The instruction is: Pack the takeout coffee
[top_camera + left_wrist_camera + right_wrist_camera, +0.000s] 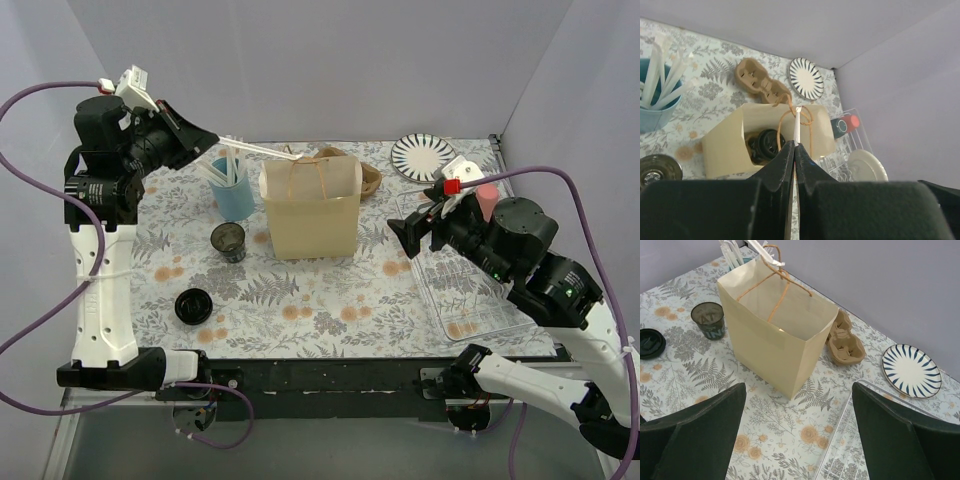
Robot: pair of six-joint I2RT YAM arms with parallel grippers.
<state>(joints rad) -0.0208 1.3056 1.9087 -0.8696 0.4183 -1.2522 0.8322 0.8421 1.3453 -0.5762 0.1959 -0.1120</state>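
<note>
One takeout coffee [228, 241] stands open-topped on the table left of the tan paper bag [310, 210]; it also shows in the right wrist view [709, 320]. Inside the bag lies a dark round cup-like thing [765, 145]. High at the back left, my left gripper [212, 140] is shut on a long white utensil [262, 150]. The utensil's tip hangs over the bag's open mouth [797, 122] by the handles. My right gripper [403, 235] stands open and empty right of the bag, above the table [797, 425].
A flat black lid [193, 306] lies front left. A blue cup of white utensils [233, 190] stands behind the coffee. A cardboard cup carrier [370, 178] and a striped plate [423, 156] sit behind the bag. A wire rack [470, 290] with a pink cup [487, 200] is on the right.
</note>
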